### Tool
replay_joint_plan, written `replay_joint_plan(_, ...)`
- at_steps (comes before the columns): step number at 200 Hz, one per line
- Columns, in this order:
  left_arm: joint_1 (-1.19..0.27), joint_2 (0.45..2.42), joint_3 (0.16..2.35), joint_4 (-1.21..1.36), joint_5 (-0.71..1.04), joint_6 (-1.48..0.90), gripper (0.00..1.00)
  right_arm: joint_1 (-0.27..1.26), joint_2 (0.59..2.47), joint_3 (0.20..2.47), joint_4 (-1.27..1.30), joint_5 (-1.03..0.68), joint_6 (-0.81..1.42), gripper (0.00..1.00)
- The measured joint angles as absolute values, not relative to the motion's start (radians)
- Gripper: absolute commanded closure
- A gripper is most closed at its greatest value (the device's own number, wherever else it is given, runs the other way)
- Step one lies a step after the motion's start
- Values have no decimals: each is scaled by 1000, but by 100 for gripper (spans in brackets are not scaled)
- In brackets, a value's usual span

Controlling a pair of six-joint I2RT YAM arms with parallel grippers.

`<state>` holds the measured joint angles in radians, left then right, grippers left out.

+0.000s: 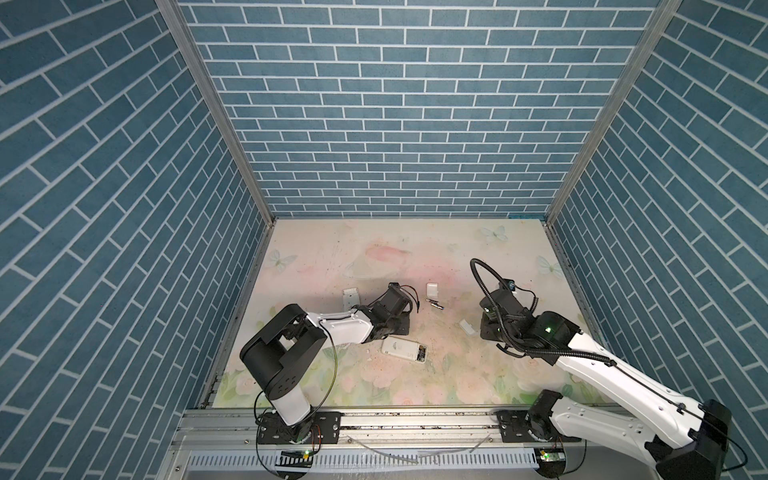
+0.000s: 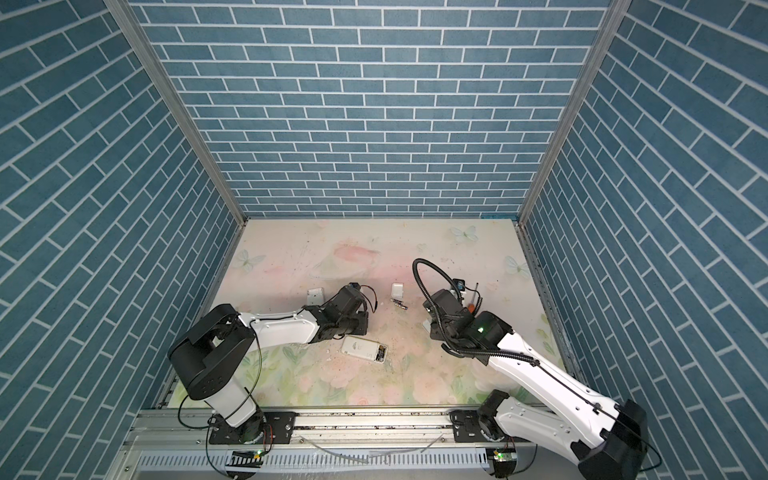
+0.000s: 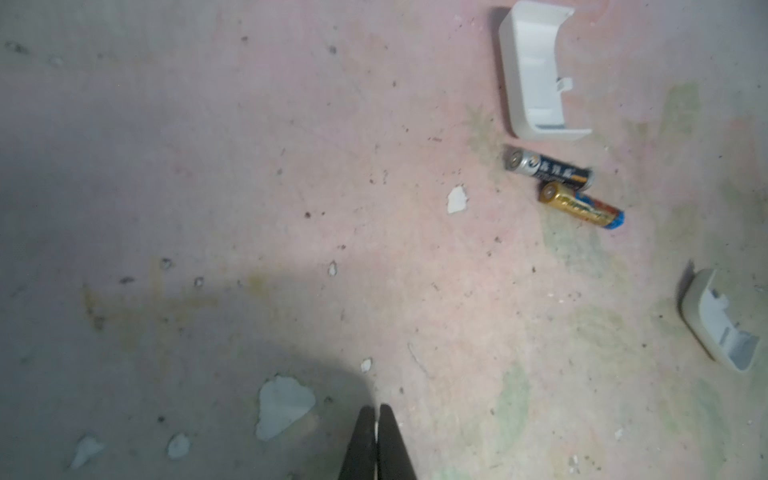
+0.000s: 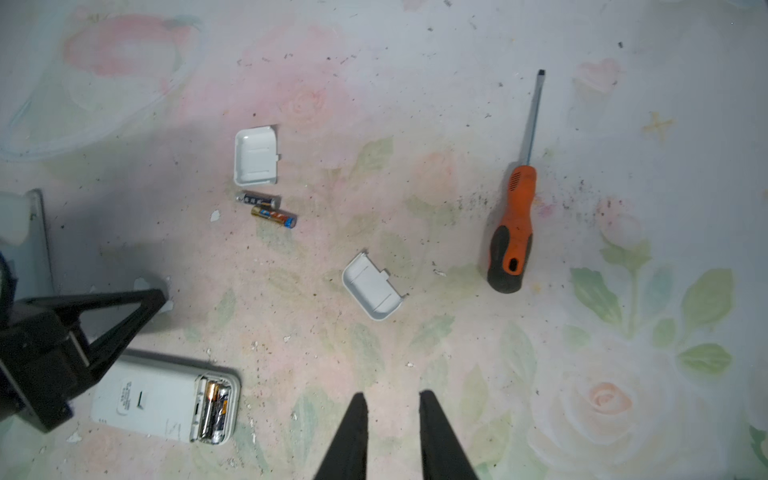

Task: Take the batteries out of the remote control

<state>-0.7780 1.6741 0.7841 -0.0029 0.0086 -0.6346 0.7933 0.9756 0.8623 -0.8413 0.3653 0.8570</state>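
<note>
Left jaws are sitting clenched and empty just behind the remote control [image 4: 158,405]. The right jaws are hanging slightly parted, gripping nothing, above bare worktop [image 4: 540,374] beside it. Nearest the front edge, the remote is lying back up with its compartment uncovered, and two batteries [image 4: 214,409] are nesting side by side at the end facing the right arm.

Lifting those out looks like the step in hand. Doing it well probably means the left jaws pressing on the remote's closed end so the body is not skidding. Meanwhile the right jaws would be coming down over a single cell and tipping one end up first, rather than pinching both at once.

A little farther back, a cover [image 4: 372,286] is lying hollow side up. Beyond it, two loose batteries [image 4: 268,208] are resting against each other, marking a sensible drop spot, with an orange-handled screwdriver [image 4: 513,232] lying well apart. Farthest back, a second cover [image 4: 255,156] is sitting just beside those loose cells.
</note>
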Motion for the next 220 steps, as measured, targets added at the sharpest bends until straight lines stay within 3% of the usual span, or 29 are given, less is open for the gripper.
replay_joint_plan(68,-789,1553,630,59,9,-697,93,601,991,861,-849,361,817,57)
replay_joint_plan(154,-845,1480,562,57,-19,-778,92,375,1139,815,-739,249,720,53)
replay_joint_plan(174,-845,1457,560,25,-23,-784,84,337,1182,806,-698,218,698,50)
replay_joint_plan(208,-847,1394,589,-56,-39,-778,60,281,1297,797,-632,160,668,42)
replay_joint_plan(220,-847,1377,624,-89,-47,-776,57,270,1339,797,-612,145,659,41)
